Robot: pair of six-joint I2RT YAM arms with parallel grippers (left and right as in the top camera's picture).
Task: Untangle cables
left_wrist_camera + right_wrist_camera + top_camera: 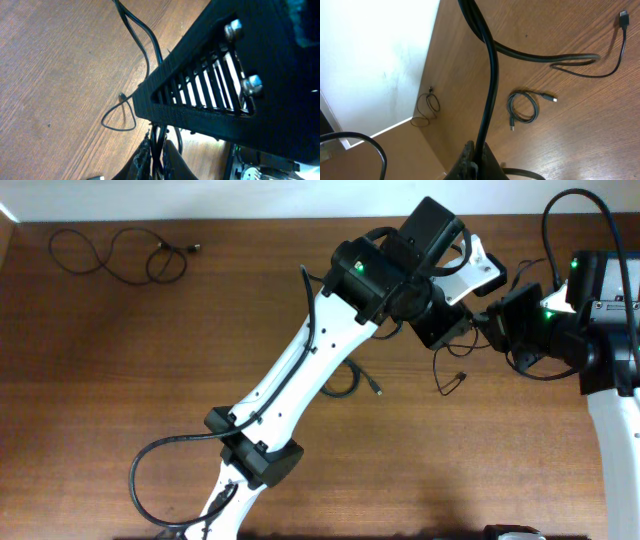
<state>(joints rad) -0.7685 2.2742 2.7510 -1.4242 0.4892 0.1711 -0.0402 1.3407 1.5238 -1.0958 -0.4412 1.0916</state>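
My left gripper (447, 330) and right gripper (487, 318) meet close together above the table's right middle. Both are shut on the same bunch of thin black cables (440, 368), whose strands hang down to a plug end. In the left wrist view my jaws (157, 160) pinch several strands that run up past the right gripper's black body (240, 75). In the right wrist view my jaws (475, 156) clamp one cable (492, 75) that rises up out of view. A small coiled cable (522, 107) lies flat on the table, partly under the left arm in the overhead view (345, 387).
A separate looped cable (120, 255) lies at the far left corner and also shows in the right wrist view (427, 105). The left arm (300, 380) crosses the table diagonally. A white wall borders the far edge.
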